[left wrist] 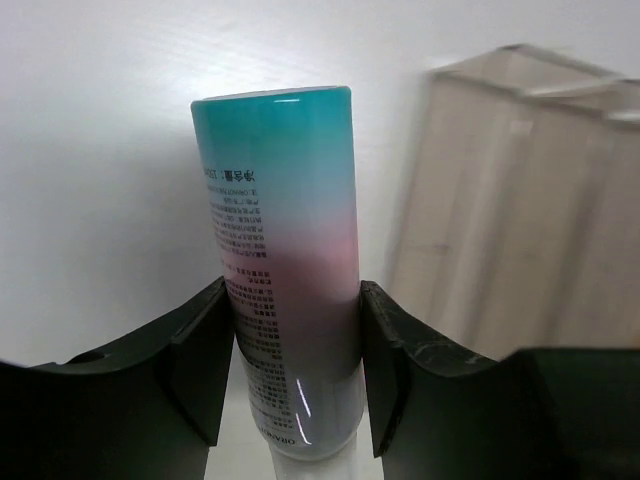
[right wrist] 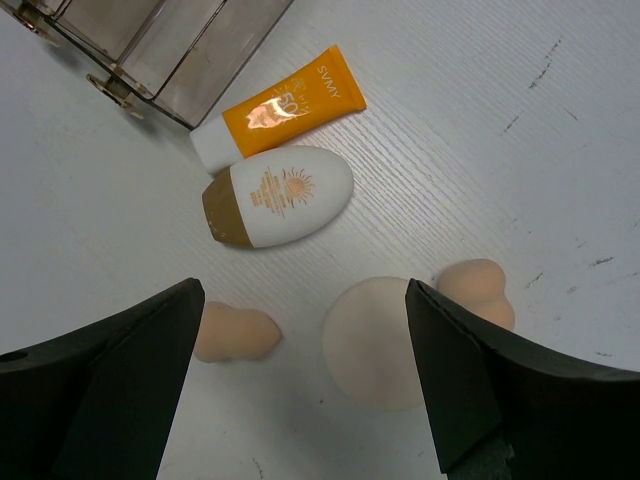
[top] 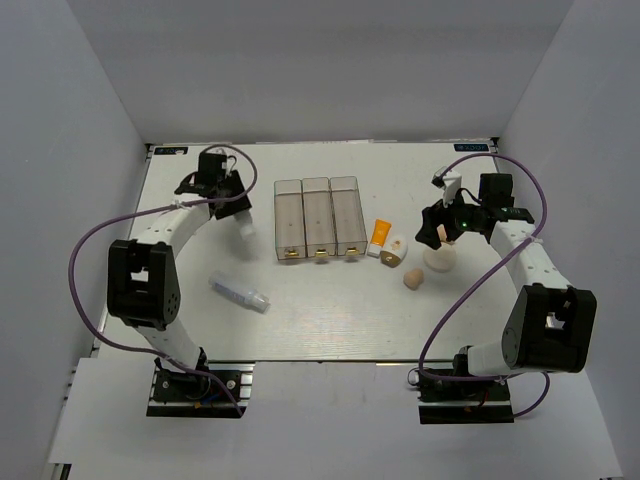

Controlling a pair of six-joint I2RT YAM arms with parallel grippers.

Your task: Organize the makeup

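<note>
My left gripper [top: 240,213] is shut on a pink-and-blue printed tube [left wrist: 285,250], held left of the clear tray [top: 318,218]; the tube pokes out below the fingers [top: 246,228]. A white tube [top: 240,293] lies on the table nearer the front. My right gripper [right wrist: 302,292] is open and empty, hovering over the round pale puff [right wrist: 380,340]. A beige sponge [right wrist: 235,333] lies left of the puff and another sponge [right wrist: 480,290] right of it. An orange tube with a white cap [right wrist: 290,105] and a white oval bottle with a gold cap [right wrist: 285,195] lie beside the tray.
The three-compartment tray [left wrist: 520,200] stands at the table's middle back, its corner also in the right wrist view [right wrist: 150,50]. White walls enclose the table on three sides. Purple cables loop off both arms.
</note>
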